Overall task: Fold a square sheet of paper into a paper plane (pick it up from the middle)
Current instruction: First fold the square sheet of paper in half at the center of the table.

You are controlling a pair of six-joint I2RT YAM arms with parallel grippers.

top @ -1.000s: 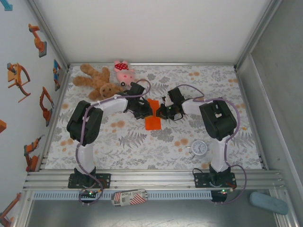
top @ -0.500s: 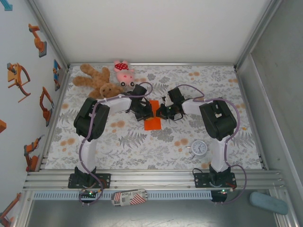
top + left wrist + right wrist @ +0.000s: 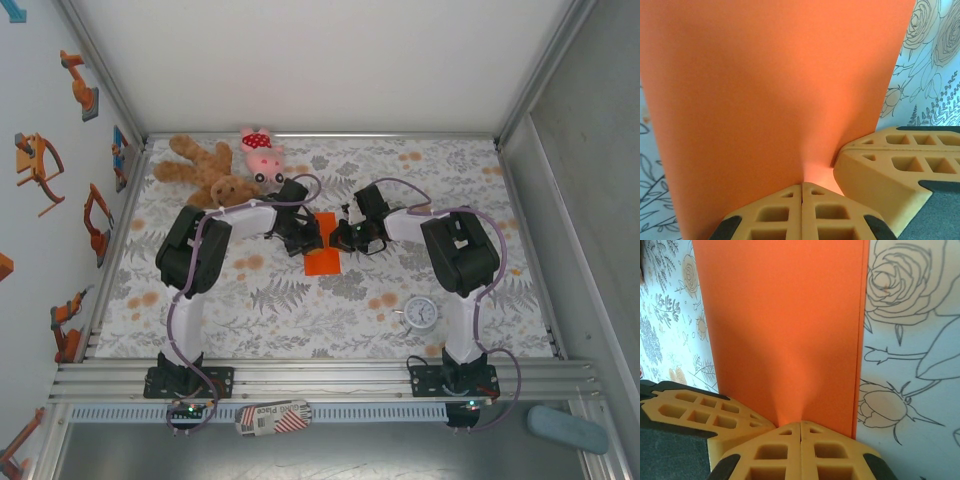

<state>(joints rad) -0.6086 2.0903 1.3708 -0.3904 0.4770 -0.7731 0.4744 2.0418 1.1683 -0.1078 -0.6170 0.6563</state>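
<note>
The orange sheet of paper (image 3: 323, 255) lies mid-table as a narrow folded strip, running front to back between the two arms. My left gripper (image 3: 311, 238) is shut on its left side and my right gripper (image 3: 339, 238) is shut on its right side, tips almost meeting. In the left wrist view the paper (image 3: 770, 85) rises from my closed left gripper (image 3: 802, 186), with the right gripper's fingers (image 3: 880, 165) beside it. The right wrist view has the paper (image 3: 785, 325) with a doubled right edge, pinched in my right gripper (image 3: 800, 424). No paper plane shape shows.
A brown teddy bear (image 3: 205, 172) and a pink plush pig (image 3: 260, 152) lie at the back left. A small round white clock (image 3: 421, 313) sits front right, near the right arm's base. The flowered cloth (image 3: 300, 310) is bare in front of the paper.
The left arm's elbow swung inward and toward the back, and its gripper closed fully on the paper. The right arm has held still.
</note>
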